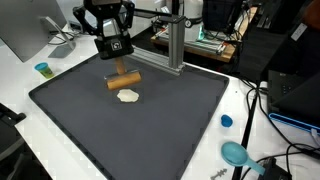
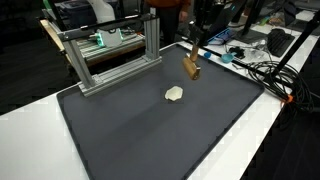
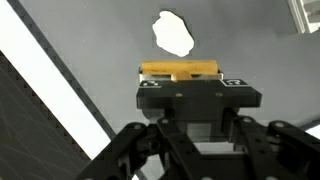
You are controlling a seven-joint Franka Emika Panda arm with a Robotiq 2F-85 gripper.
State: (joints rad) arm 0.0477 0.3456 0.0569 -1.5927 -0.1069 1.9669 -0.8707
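Dark mat [image 1: 150, 130] covers the white table [image 1: 18, 95]. Pale lump [image 1: 128, 96] lies mid-mat, wooden roller [image 1: 124, 82] just beside it, held up clear of the mat. Metal frame [image 1: 172, 45] stands at the mat's edge.

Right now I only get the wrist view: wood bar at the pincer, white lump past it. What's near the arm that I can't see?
Observer: An aluminium frame stands along one edge of the mat, its end near the pincer.
Operator: Other side?
Observer: Cables lie on the white table, just off the mat's edge there.
Operator: Any loose items?
Observer: A small teal cup sits on the table off a mat corner, away from the wooden bar and the white lump.
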